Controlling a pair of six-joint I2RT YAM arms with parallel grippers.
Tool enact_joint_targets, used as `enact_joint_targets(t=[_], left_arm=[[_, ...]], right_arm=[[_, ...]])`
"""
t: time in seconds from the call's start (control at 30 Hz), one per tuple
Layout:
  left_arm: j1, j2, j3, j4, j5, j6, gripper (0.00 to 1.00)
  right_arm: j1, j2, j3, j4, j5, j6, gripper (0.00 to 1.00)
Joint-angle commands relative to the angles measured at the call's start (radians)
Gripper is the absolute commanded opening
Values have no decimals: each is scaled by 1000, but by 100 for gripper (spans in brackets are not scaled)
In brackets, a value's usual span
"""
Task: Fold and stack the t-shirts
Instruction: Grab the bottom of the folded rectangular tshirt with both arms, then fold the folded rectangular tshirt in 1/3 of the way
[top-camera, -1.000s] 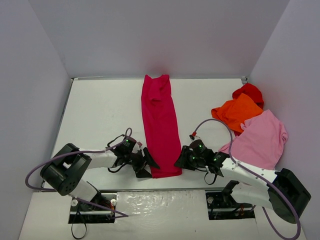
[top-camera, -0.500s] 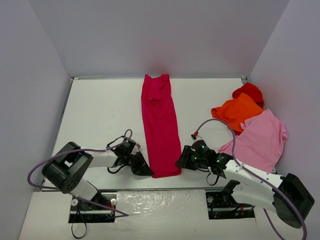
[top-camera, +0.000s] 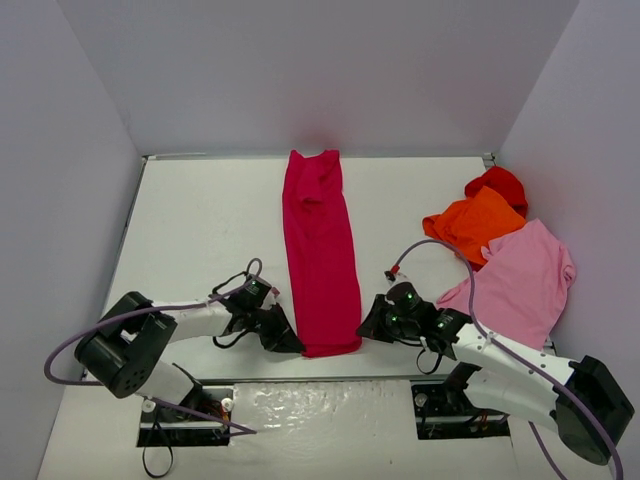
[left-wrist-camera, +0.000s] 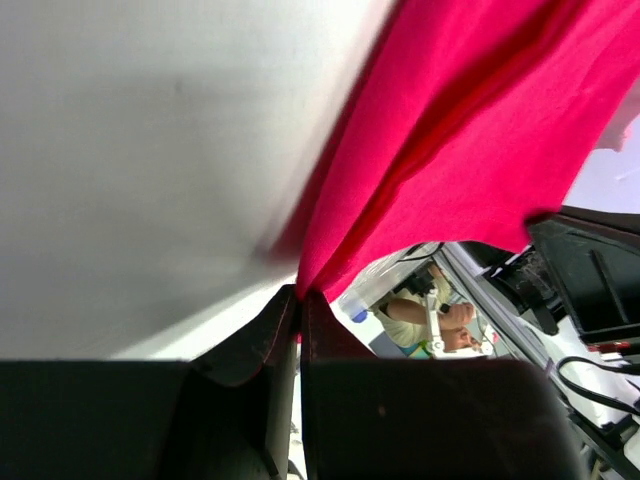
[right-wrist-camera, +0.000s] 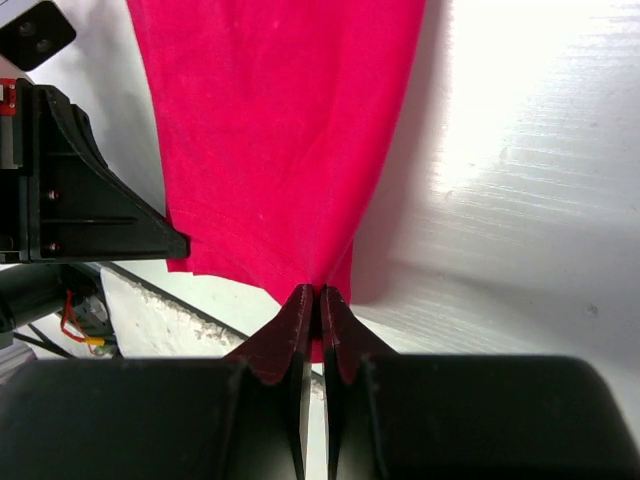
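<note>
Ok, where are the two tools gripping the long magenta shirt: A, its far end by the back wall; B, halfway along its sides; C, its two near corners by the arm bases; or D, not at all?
C: the left tool and right tool are each shut on a near corner of the magenta shirt, with the cloth pinched between their tips.

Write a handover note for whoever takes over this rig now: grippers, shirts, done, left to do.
The left gripper is shut on the crimson shirt, near left corner.
The right gripper is shut on its near right corner.
That shirt lies as a long narrow strip on the table; pink shirt, orange shirt and red shirt are heaped at the right.
Done: lengthwise fold, it seems.
Left: fold the strip across, then fold and stack the rest.
</note>
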Motion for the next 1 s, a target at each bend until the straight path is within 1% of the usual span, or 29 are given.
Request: enact_joint_targets(t=[0.0, 0.07, 0.1, 0.3, 0.4, 0.5, 0.57, 0.7, 0.77, 0.83, 0.97], left_arm=[[-6, -123, 95, -156, -18, 35, 0], [-6, -157, 120, -202, -31, 45, 0], [-5, -176, 125, -210, -32, 40, 0], [-6, -257, 98, -202, -19, -9, 0], [-6, -276, 95, -203, -16, -19, 0], [3, -269, 112, -202, -9, -8, 0], [18, -240, 136, -213, 1, 15, 0], [79, -177, 234, -259, 25, 100, 0], [95, -152, 259, -286, 16, 144, 0], [147, -104, 349, -354, 4, 198, 0], [225, -21, 478, -400, 2, 271, 0]], right_arm=[[12, -32, 86, -8, 9, -22, 0], [17, -33, 96, -10, 4, -24, 0], [20, -37, 100, -38, 4, -24, 0], [30, -102, 114, -89, -2, 1, 0], [34, -129, 140, -102, 14, 3, 0], [34, -124, 166, -107, 47, -17, 0], [34, -79, 203, -108, 70, -44, 0], [33, 32, 306, -105, 154, -135, 0], [31, 83, 353, -101, 176, -179, 0], [23, 162, 404, -95, 240, -249, 0], [-21, 280, 474, -60, 252, -331, 0]])
